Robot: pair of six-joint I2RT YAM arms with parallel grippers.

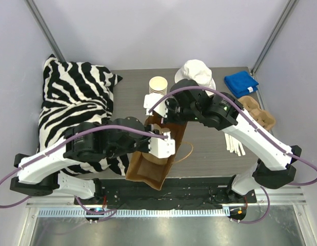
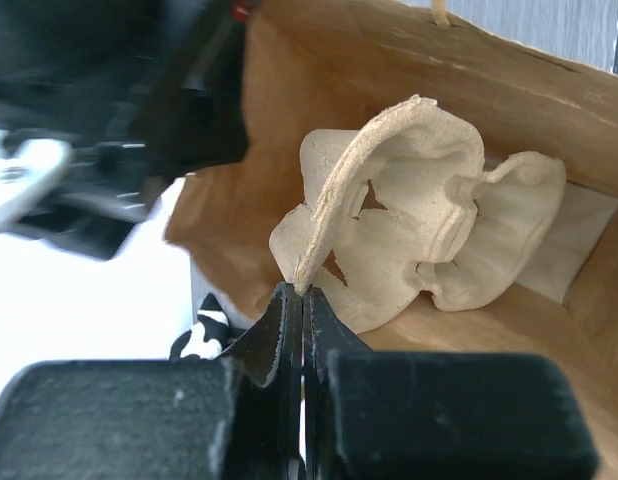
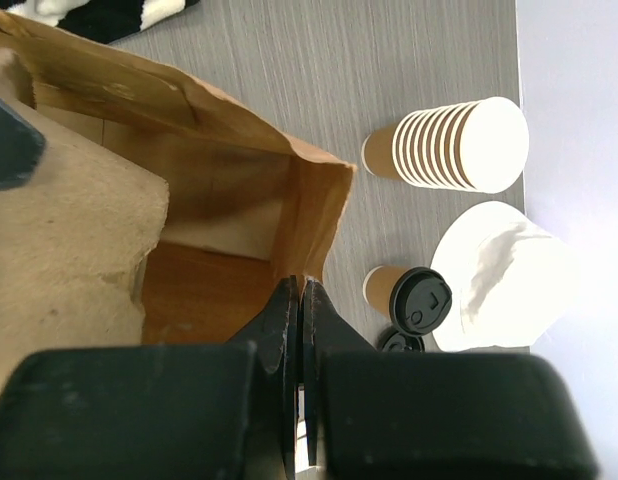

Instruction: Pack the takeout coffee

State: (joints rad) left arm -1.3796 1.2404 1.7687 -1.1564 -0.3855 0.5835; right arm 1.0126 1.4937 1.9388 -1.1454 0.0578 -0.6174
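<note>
The takeout coffee (image 3: 411, 294), a small brown-banded cup with a black lid, stands on the table beside the brown paper bag (image 3: 239, 150); the top view hides it behind the right arm. My right gripper (image 3: 301, 285) is shut on the bag's rim at its corner. My left gripper (image 2: 303, 290) is shut on the edge of a tan pulp cup tray (image 2: 429, 230) that sits inside the bag (image 2: 509, 100). In the top view my left gripper (image 1: 166, 143) and my right gripper (image 1: 161, 114) are close together at the upper part of the bag.
A stack of lidless cups (image 3: 454, 145) (image 1: 158, 84) and a white hat (image 3: 499, 275) (image 1: 195, 72) stand near the coffee, with a loose black lid (image 3: 399, 342). A zebra pillow (image 1: 71, 97) lies left. A blue cloth (image 1: 240, 82), another pulp tray (image 1: 260, 114) and white sticks (image 1: 234, 143) lie right.
</note>
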